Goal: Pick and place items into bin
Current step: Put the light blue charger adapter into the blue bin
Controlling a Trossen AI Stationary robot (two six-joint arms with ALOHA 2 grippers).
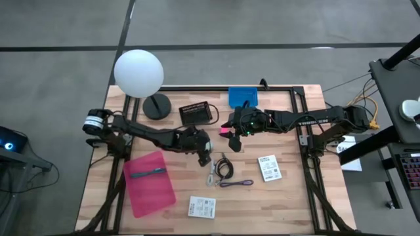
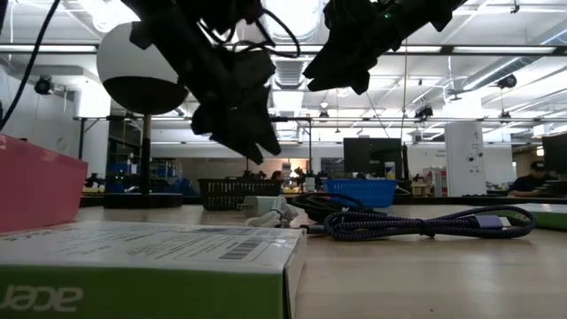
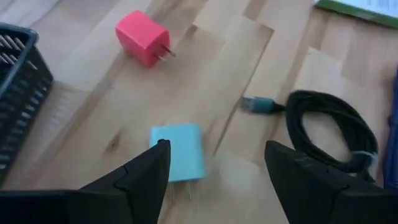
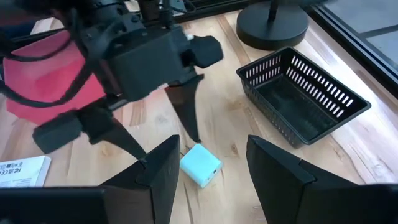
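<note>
Pale teal cube (image 3: 178,152) is lying on the wood under the part-open left gripper (image 3: 214,165); fingers should be lowered squarely around it. Right gripper (image 4: 208,168) is hovering nearby, half-open and empty.

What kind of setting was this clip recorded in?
Probably a large open robotics lab or workshop: exposed ceiling with strip lights, workstations with monitors behind, and a wooden table in a metal frame on a grey floor.

black basket (image 3: 15,93) cut off at edge, black cable (image 3: 333,134) partly cropped, packet print unreadable (image 1: 269,168)
</note>
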